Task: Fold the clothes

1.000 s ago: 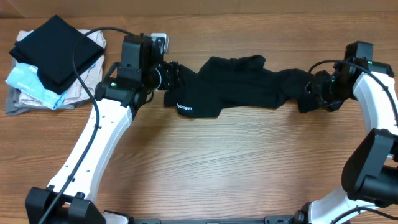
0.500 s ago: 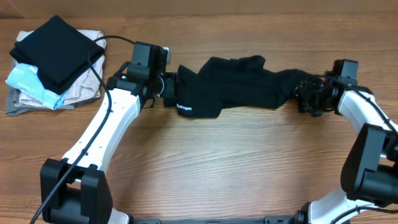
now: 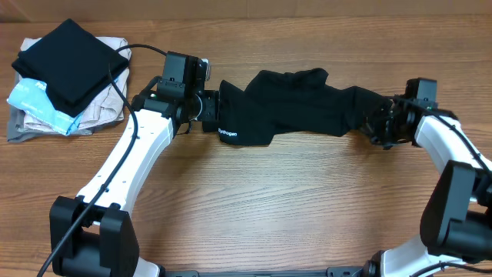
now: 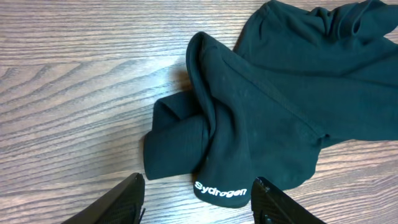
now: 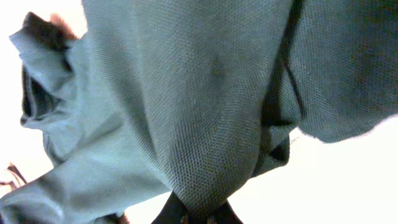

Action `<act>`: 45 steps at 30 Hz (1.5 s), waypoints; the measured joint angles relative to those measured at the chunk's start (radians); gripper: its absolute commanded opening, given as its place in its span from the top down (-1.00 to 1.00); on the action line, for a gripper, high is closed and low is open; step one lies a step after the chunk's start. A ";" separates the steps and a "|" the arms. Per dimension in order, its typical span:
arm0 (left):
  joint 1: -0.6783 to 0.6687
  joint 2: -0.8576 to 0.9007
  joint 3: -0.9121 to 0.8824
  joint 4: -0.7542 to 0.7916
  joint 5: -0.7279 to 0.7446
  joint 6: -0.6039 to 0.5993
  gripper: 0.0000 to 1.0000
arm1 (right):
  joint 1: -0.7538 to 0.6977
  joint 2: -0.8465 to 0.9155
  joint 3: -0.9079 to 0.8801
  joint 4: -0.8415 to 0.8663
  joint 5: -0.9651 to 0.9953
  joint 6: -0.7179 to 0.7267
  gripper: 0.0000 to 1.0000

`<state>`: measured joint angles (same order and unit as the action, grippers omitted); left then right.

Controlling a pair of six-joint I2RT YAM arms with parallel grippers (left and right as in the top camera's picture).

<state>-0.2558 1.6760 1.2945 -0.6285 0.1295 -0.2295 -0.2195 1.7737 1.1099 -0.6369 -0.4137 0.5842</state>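
black shirt [image 3: 300, 108] bunched across table [image 3: 269, 200], L hand [image 4: 198, 188] wide at its logo end, R hand [image 3: 382, 125] pinching other end

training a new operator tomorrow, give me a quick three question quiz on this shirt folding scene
1. True or false: the right gripper is shut on the black shirt.
2. The left gripper is: A open, B shut on cloth, C out of view?
3. Fill in: the pile of folded garments lies on the ____ arm's side.
Key: 1 true; 2 A; 3 left.
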 measured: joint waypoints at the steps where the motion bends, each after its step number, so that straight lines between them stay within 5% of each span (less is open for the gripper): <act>1: 0.000 0.000 0.000 0.000 0.000 0.000 -0.18 | 0.001 -0.005 0.019 -0.009 0.005 -0.007 0.92; 23: 0.000 0.000 0.000 -0.044 0.000 0.000 -0.28 | 0.110 -0.013 0.073 0.271 0.203 -0.035 0.92; 31: 0.000 0.000 0.000 -0.057 0.000 0.000 -0.26 | 0.110 -0.038 0.073 0.098 0.167 -0.042 0.92; 45: 0.000 0.000 0.000 -0.068 0.000 0.000 -0.27 | 0.110 -0.362 0.076 -0.333 0.153 -0.025 0.93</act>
<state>-0.2558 1.6760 1.2945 -0.6968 0.1291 -0.2295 -0.1097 1.4117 1.1858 -0.9703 -0.2607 0.5594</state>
